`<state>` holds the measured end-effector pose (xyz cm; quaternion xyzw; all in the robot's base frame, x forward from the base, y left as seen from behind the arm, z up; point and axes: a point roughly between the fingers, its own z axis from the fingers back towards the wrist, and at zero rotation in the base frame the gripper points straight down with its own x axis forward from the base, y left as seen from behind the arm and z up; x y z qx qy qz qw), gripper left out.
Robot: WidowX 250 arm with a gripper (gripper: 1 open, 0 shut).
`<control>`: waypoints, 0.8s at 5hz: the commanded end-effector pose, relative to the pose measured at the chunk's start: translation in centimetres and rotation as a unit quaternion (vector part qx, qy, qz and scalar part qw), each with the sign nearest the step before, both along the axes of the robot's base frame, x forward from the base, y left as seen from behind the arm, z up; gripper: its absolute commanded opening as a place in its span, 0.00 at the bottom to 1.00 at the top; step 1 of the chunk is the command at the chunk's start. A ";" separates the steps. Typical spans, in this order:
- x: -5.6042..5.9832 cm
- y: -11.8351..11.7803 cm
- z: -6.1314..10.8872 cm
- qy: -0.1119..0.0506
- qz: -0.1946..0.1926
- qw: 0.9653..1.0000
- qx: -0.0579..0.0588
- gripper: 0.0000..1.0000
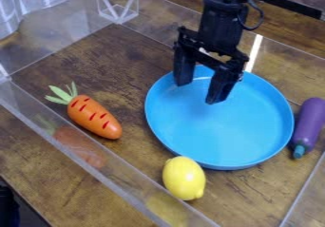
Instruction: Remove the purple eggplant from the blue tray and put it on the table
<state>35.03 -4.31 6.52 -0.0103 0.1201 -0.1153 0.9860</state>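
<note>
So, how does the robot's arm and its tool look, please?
The arm is a slim, dark, nearly black column. Its tool is matte black too, with two long, flat, straight fingers on a wider black block. No markings are visible.

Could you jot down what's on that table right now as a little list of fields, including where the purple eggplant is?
tray: blue tray, nothing in it
eggplant: purple eggplant, on the table by the tray's right rim
carrot: orange carrot, left of tray
lemon: yellow lemon, in front of tray
gripper: gripper, jaws open, above tray's back edge, holding nothing
</note>
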 end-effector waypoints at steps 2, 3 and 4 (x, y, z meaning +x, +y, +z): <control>2.2 -1.5 1.3 -0.023 0.049 0.999 -0.005 1.00; 3.4 -2.6 1.1 -0.026 0.095 0.995 -0.006 1.00; 4.6 -3.8 1.0 -0.031 0.136 0.990 -0.007 1.00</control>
